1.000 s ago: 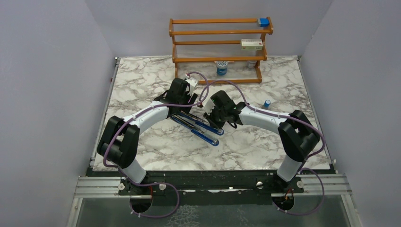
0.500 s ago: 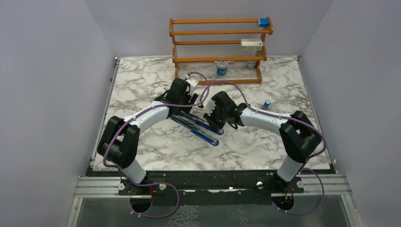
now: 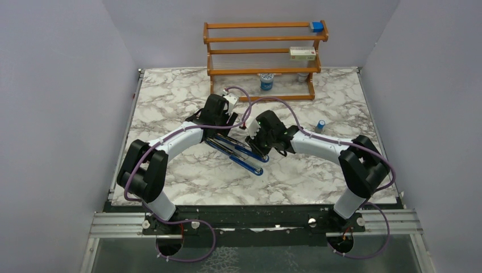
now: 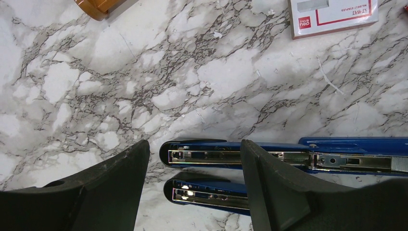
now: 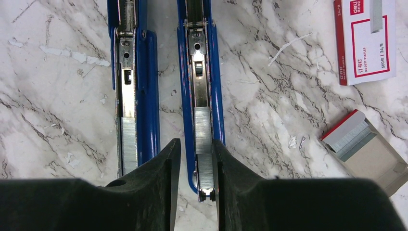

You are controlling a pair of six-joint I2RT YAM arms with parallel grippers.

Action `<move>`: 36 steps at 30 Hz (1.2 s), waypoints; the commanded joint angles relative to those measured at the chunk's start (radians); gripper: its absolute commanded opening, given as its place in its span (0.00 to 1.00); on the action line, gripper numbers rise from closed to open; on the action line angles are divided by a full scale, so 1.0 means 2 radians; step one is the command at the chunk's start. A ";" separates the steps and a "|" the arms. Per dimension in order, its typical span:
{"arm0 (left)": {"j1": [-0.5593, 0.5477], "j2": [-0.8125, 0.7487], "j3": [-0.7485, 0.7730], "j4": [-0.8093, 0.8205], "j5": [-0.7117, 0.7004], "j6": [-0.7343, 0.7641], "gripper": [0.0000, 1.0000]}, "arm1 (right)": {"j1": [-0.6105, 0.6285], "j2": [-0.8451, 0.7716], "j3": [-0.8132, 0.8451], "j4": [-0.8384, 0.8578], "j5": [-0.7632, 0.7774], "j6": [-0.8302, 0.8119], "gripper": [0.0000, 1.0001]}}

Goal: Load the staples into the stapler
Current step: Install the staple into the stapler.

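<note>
Jaws of the right gripper [image 5: 196, 149] are standing narrowly apart, straddling the end of one open stapler [image 5: 215, 96]. Not visibly pinching it. A strip of staples [image 5: 203, 127] is lying in that stapler's metal channel, running down between the fingers. The left gripper [image 4: 195, 147] is keeping its jaws spread wide around both stapler tips at the other end. Two staplers are lying opened flat mid-way across the marble table [image 3: 187, 170], side by side. A staple box [image 5: 365, 41] and a grey tray [image 5: 358, 139] are sitting to one side.
</note>
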 commanded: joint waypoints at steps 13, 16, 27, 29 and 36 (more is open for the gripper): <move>-0.002 -0.002 -0.007 0.007 -0.011 0.003 0.73 | -0.001 -0.034 -0.024 0.038 0.019 0.028 0.38; -0.002 -0.002 -0.007 0.006 -0.011 0.004 0.73 | -0.009 -0.032 -0.027 0.036 0.015 0.032 0.38; -0.002 -0.001 -0.007 0.007 -0.011 0.004 0.73 | -0.034 -0.033 -0.037 0.035 0.020 0.051 0.37; -0.002 -0.001 -0.007 0.006 -0.011 0.004 0.73 | -0.037 -0.031 -0.037 0.036 0.020 0.051 0.37; -0.002 -0.001 -0.007 0.006 -0.011 0.004 0.73 | -0.040 -0.024 -0.033 0.039 0.017 0.051 0.37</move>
